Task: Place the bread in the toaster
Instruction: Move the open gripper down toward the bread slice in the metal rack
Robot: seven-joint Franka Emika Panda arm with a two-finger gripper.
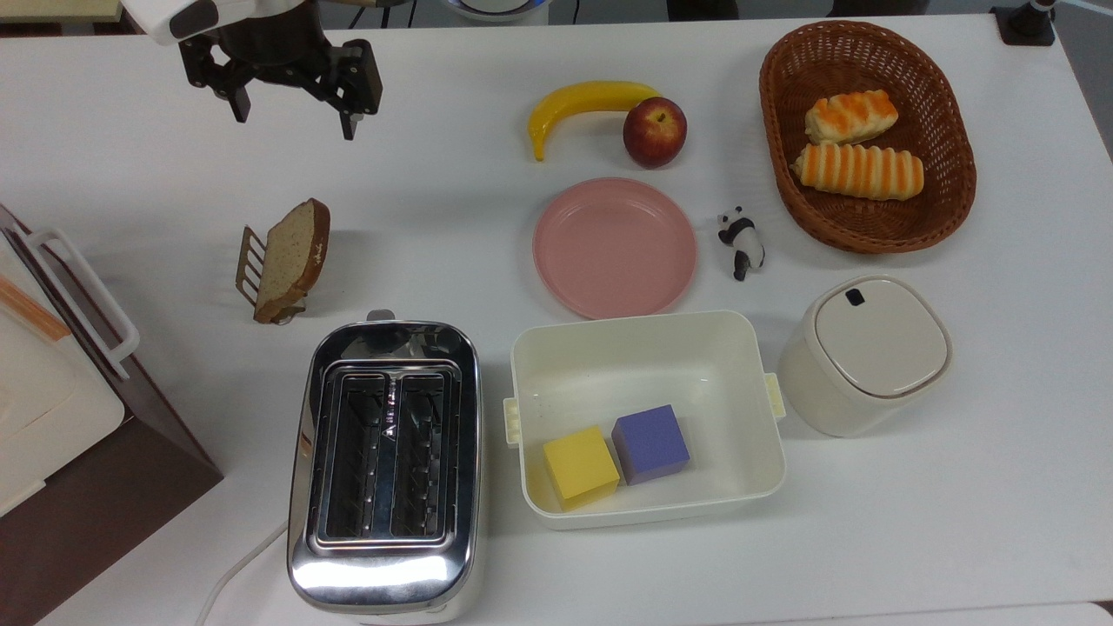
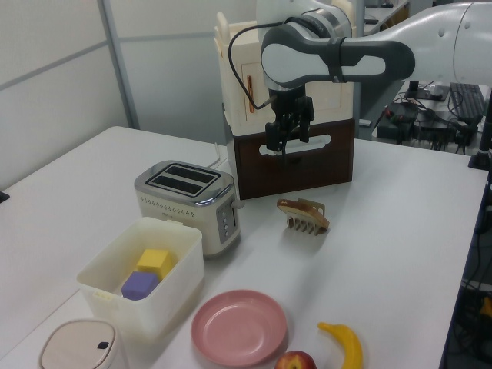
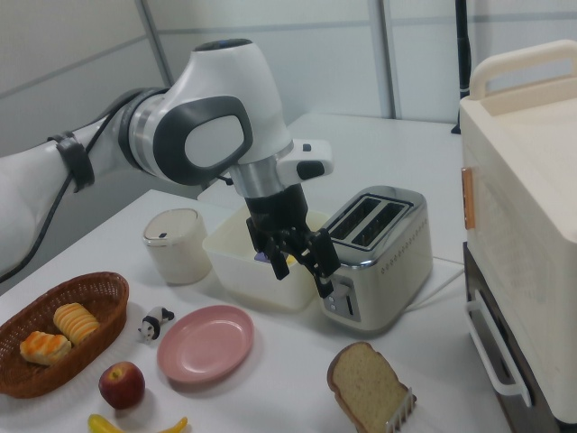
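Note:
The bread (image 1: 294, 254) is a brown slice that leans upright in a small wire toast rack (image 1: 247, 263) on the white table, left of centre in the top view. In front of it, nearer the table's front edge, stands the chrome two-slot toaster (image 1: 383, 574), both slots empty. My gripper (image 1: 292, 123) hangs open above the table at the top view's upper left, well beyond the bread and holding nothing. In the left view the gripper (image 2: 283, 146) is above and behind the bread (image 2: 304, 206). In the right view the gripper (image 3: 303, 280) hovers just left of the toaster (image 3: 383, 244), higher in the picture than the bread (image 3: 370, 392).
A white box (image 1: 643, 335) with a yellow and a purple cube sits right of the toaster. Beyond it lie a pink plate (image 1: 615, 248), banana (image 1: 583, 103), apple (image 1: 654, 132), panda figure (image 1: 741, 242), roll basket (image 1: 865, 235) and lidded canister (image 1: 865, 352). A cream-and-brown cabinet (image 1: 52, 409) fills the top view's left edge.

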